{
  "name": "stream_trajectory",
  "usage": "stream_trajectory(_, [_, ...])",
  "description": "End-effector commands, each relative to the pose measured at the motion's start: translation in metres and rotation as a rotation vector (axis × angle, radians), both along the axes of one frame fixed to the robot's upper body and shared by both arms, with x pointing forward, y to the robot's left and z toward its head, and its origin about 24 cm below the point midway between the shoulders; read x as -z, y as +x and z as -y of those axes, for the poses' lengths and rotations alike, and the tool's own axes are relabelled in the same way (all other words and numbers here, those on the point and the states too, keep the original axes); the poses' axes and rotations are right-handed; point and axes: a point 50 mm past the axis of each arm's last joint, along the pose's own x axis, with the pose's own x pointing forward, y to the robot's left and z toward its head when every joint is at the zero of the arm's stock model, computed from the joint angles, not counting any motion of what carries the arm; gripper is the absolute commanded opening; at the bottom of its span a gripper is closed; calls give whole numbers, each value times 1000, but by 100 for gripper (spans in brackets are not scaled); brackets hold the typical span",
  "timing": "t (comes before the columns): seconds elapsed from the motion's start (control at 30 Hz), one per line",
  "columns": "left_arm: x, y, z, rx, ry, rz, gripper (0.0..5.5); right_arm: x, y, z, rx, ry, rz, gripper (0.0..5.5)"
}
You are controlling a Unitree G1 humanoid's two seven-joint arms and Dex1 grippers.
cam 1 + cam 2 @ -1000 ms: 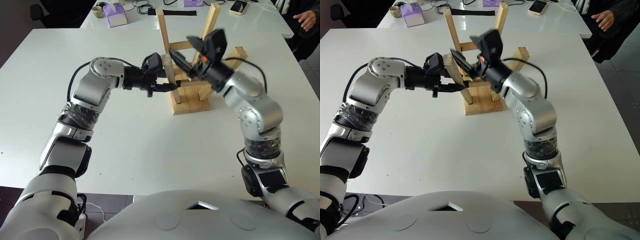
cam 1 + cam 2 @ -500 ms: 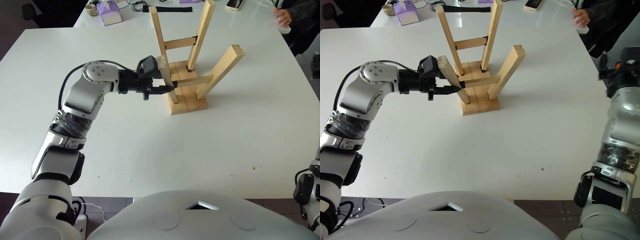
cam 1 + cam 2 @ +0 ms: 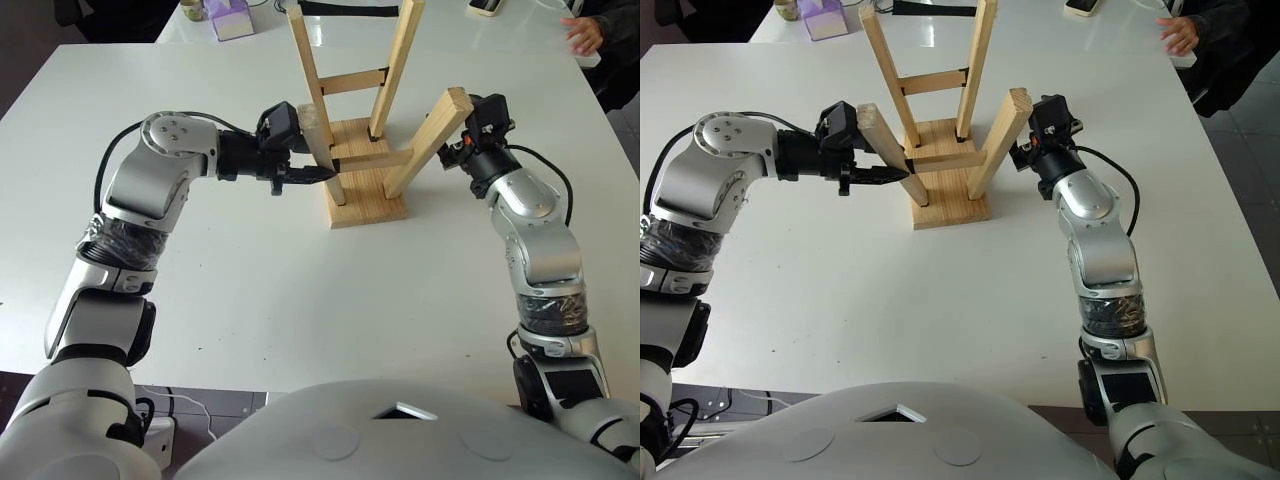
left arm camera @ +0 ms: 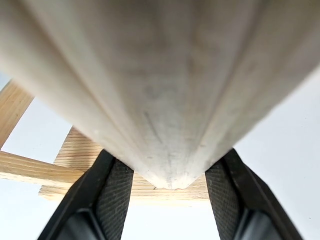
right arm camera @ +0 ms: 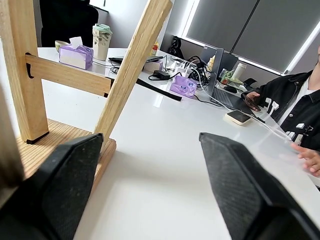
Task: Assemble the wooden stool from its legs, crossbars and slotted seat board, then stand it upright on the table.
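No text, label or number can be read on anything.

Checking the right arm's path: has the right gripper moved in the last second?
Yes. The right gripper was over the middle of the stool, by the left gripper; now it sits on the stool's right side, beside the leaning leg.

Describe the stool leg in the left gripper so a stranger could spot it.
On the white table, the seat board lies flat, underside up. The held leg rises from its near corner on the robot's left, leaning outward. Unlike the other leaning leg, the left gripper clamps it.
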Motion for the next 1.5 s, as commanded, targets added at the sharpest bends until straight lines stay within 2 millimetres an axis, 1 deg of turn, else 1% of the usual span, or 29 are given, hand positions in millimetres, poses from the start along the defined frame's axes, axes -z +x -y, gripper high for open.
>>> stream_trajectory(0.03, [65, -24, 18, 14, 162, -222, 205, -25, -1, 12, -70, -71, 94, 355])
stream_trajectory(0.1, [64, -26, 11, -6, 160, -225, 205, -21, 2, 66, 131, -168, 80, 355])
stream_trajectory(0.17, [62, -27, 6, -31, 152, -224, 205, -19, -2, 112, 286, -341, 87, 355])
stream_trajectory(0.2, [60, -27, 5, -44, 142, -223, 205, -18, -5, 127, 331, -401, 89, 355])
stream_trajectory(0.23, [58, -27, 4, -52, 132, -222, 205, -18, -6, 133, 355, -427, 95, 355])
stream_trajectory(0.27, [56, -28, 4, -57, 126, -220, 205, -18, -6, 132, 356, -430, 106, 355])
stream_trajectory(0.3, [56, -30, 4, -56, 123, -220, 205, -18, -4, 121, 324, -416, 123, 355])
stream_trajectory(0.33, [56, -32, 6, -51, 122, -220, 205, -18, 0, 99, 255, -386, 147, 355])
stream_trajectory(0.4, [56, -34, 12, -33, 121, -219, 205, -18, -1, 31, 38, -258, 185, 355])
stream_trajectory(0.43, [56, -36, 17, -18, 117, -219, 205, -23, -10, -17, -131, -150, 204, 355])
stream_trajectory(0.47, [56, -38, 23, 3, 112, -218, 205, -33, -26, -60, -316, -47, 229, 355])
stream_trajectory(0.5, [55, -40, 31, 29, 104, -222, 205, -45, -45, -93, -472, 37, 248, 355])
stream_trajectory(0.53, [55, -43, 39, 60, 96, -224, 205, -53, -59, -111, -564, 78, 253, 355])
stream_trajectory(0.57, [54, -45, 47, 87, 89, -224, 205, -55, -66, -118, -610, 71, 249, 355])
stream_trajectory(0.6, [53, -47, 53, 107, 80, -224, 205, -52, -65, -115, -606, 45, 231, 355])
stream_trajectory(0.63, [53, -48, 57, 116, 73, -223, 205, -47, -60, -108, -574, 16, 207, 355])
stream_trajectory(0.67, [52, -48, 57, 112, 67, -221, 205, -40, -51, -95, -515, -37, 185, 355])
stream_trajectory(0.7, [51, -48, 56, 105, 63, -221, 205, -35, -43, -83, -464, -72, 167, 355])
stream_trajectory(0.8, [51, -48, 46, 62, 65, -227, 205, -28, -29, -55, -360, -126, 138, 355])
stream_trajectory(0.9, [50, -50, 37, 3, 65, -235, 205, -23, -18, -35, -286, -157, 129, 355])
stream_trajectory(0.97, [45, -56, 35, 0, 44, -230, 205, -15, -14, -21, -244, -184, 110, 355])
stream_trajectory(1.0, [43, -59, 35, 5, 39, -223, 205, -11, -12, -15, -227, -197, 101, 355])
stream_trajectory(1.03, [40, -62, 36, 5, 28, -217, 240, -8, -10, -8, -213, -213, 96, 355])
stream_trajectory(1.07, [37, -64, 37, 1, 11, -215, 248, -4, -8, -1, -195, -228, 89, 355])
stream_trajectory(1.2, [29, -67, 44, -39, -52, -202, 319, 8, -1, 25, -134, -264, 59, 355])
stream_trajectory(1.27, [26, -67, 44, -46, -76, -202, 319, 14, 1, 34, -110, -276, 44, 355])
stream_trajectory(1.4, [27, -66, 39, -69, -88, -193, 319, 24, -2, 46, -90, -280, 21, 355])
stream_trajectory(1.5, [23, -71, 40, -68, -132, -197, 319, 31, -6, 55, -73, -292, -7, 355])
